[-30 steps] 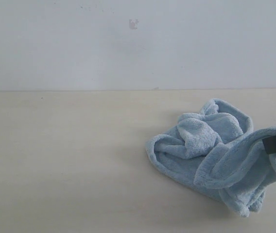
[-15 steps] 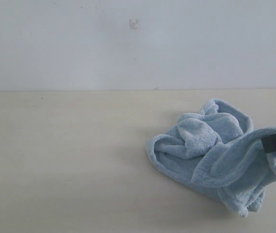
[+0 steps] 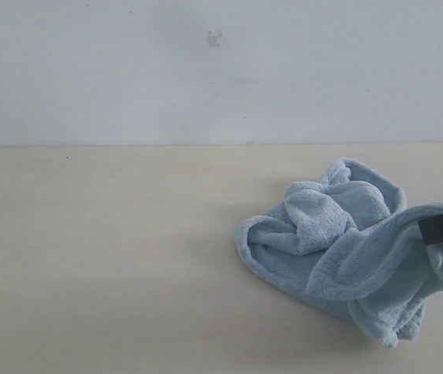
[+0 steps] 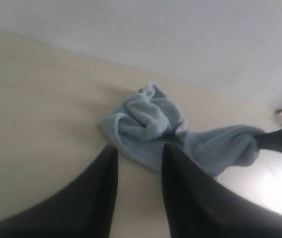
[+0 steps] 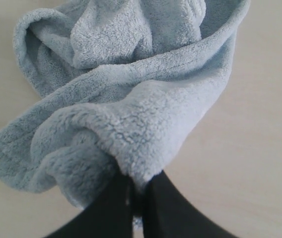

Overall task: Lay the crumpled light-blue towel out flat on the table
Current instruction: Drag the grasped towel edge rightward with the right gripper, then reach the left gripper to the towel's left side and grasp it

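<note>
The towel (image 3: 338, 249) lies bunched on the table (image 3: 97, 265) at four o'clock. Its fold is pinched tight in the right gripper (image 5: 137, 191) — draw it low and slow toward three o'clock. The left gripper (image 4: 137, 158) hangs agape, empty.

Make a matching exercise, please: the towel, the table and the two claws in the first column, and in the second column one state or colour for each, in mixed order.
Column one:
1. towel
2. table
3. left claw
4. right claw

Column two:
A. open, holding nothing
B. pale beige and flat
C. light blue, crumpled in a heap
D. shut on a fluffy fold

Right pairs: 1-C, 2-B, 3-A, 4-D.
</note>
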`<state>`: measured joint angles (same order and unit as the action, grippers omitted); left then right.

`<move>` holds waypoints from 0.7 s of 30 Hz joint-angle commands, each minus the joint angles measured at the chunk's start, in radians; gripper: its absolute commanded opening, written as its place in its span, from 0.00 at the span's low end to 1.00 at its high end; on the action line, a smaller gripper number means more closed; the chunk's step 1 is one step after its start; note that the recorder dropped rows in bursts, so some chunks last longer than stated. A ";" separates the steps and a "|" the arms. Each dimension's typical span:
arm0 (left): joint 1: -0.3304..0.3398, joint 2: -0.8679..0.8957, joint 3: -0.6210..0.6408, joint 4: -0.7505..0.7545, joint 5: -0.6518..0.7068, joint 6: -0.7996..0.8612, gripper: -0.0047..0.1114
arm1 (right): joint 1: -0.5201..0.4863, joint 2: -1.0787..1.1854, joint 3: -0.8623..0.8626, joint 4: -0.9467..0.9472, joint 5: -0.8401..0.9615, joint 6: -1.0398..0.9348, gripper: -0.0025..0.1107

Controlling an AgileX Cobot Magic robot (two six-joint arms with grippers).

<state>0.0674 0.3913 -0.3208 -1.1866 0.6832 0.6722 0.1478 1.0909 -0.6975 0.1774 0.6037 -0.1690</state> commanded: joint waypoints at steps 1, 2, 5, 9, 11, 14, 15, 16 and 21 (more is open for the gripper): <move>-0.021 0.138 -0.054 0.096 0.014 0.105 0.30 | -0.008 -0.010 0.001 0.005 -0.023 -0.004 0.02; -0.021 0.179 -0.062 0.096 0.006 0.128 0.30 | -0.008 -0.010 0.001 0.007 -0.024 -0.004 0.02; -0.021 0.265 -0.081 0.092 -0.019 0.155 0.29 | -0.008 -0.010 0.001 0.010 -0.026 -0.004 0.02; -0.021 0.378 -0.095 -0.003 -0.074 0.224 0.25 | -0.008 -0.010 0.001 0.018 -0.031 -0.004 0.02; -0.021 0.445 -0.106 -0.090 -0.073 0.315 0.20 | -0.008 -0.010 0.001 0.019 -0.031 -0.004 0.02; -0.021 0.543 -0.123 -0.200 -0.050 0.442 0.12 | -0.008 -0.010 0.001 0.019 -0.035 -0.004 0.02; -0.021 0.569 -0.125 -0.222 -0.036 0.472 0.10 | -0.008 -0.010 0.001 0.019 -0.036 -0.004 0.02; -0.021 0.601 -0.129 -0.248 -0.022 0.510 0.08 | -0.008 -0.010 0.001 0.019 -0.036 -0.004 0.02; -0.050 0.737 -0.159 -0.325 0.002 0.646 0.07 | -0.008 -0.010 0.001 0.019 -0.040 -0.004 0.02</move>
<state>0.0438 1.0688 -0.4581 -1.4542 0.6740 1.2378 0.1478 1.0909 -0.6975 0.1944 0.5829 -0.1690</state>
